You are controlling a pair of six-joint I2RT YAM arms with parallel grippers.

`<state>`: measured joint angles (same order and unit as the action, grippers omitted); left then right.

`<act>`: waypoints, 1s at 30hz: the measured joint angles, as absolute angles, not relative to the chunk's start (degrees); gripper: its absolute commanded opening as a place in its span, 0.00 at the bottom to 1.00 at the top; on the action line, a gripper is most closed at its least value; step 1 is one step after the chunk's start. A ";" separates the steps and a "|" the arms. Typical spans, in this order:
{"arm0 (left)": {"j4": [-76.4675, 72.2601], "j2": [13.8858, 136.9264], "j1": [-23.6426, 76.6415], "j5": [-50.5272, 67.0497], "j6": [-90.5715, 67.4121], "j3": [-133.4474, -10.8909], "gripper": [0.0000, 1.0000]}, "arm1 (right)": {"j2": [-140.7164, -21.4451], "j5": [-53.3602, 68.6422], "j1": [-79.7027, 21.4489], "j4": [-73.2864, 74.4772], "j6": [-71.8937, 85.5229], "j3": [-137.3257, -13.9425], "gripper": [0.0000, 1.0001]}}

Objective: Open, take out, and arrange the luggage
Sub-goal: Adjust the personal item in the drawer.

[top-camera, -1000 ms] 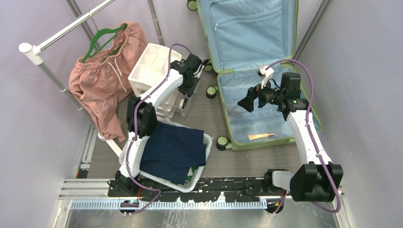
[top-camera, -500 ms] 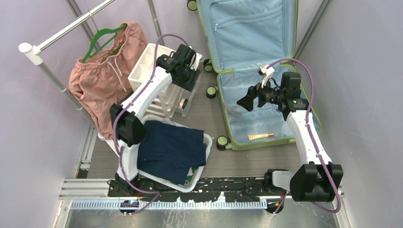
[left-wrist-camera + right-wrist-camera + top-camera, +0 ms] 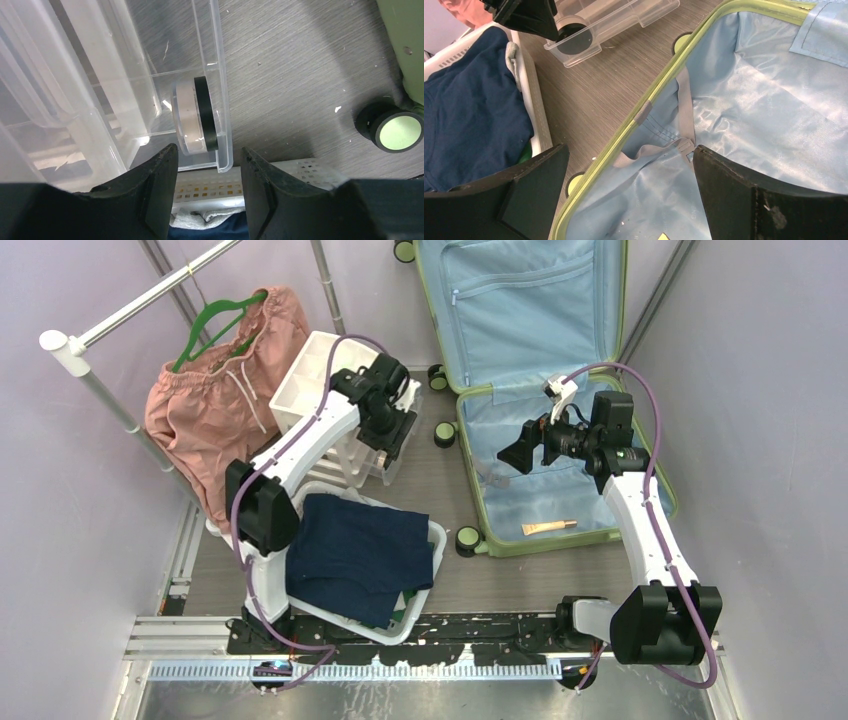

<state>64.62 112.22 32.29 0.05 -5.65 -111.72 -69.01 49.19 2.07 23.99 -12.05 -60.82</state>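
There is one luggage [image 3: 520, 310] with four wheels [image 3: 468, 540], one white basket [image 3: 437, 540], one drawer unit [image 3: 305, 390], one pink garment [image 3: 215, 430], one green hanger [image 3: 215, 318], one navy garment [image 3: 360, 555], one tube [image 3: 549, 527] and one jar [image 3: 196, 115].

The luggage [image 3: 560, 485] lies open on the right with a tube [image 3: 549, 527] in its near half, while left of it stand the drawer unit [image 3: 308, 380] and, nearer, the basket [image 3: 437, 540] holding clothes [image 3: 360, 555].

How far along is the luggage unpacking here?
Done: luggage lies open, pink shorts hang on the rail, navy garment sits in the basket. In hand: left pincer open above a round jar in the clear drawer; right pincer open over the lining. Left: one small tube in the luggage.
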 measured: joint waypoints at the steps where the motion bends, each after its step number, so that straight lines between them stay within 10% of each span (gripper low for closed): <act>1: 64.71 112.57 32.29 0.01 -5.65 -111.85 0.50 | -69.01 49.23 2.07 23.99 -12.03 -60.82 1.00; 10: 64.84 115.18 31.16 -0.25 -5.56 -112.62 0.42 | -69.01 49.23 2.07 23.99 -12.03 -60.82 1.00; 24: 67.18 119.48 30.37 0.73 -5.26 -117.97 0.00 | -69.01 49.21 2.07 24.03 -12.05 -60.82 1.00; 30: 65.82 119.55 31.92 -8.73 -5.06 -119.07 0.00 | -69.01 49.21 2.11 24.01 -12.08 -60.82 1.00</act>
<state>65.82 119.55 31.92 -8.73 -5.06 -119.07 -69.01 49.21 2.11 24.01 -12.08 -60.82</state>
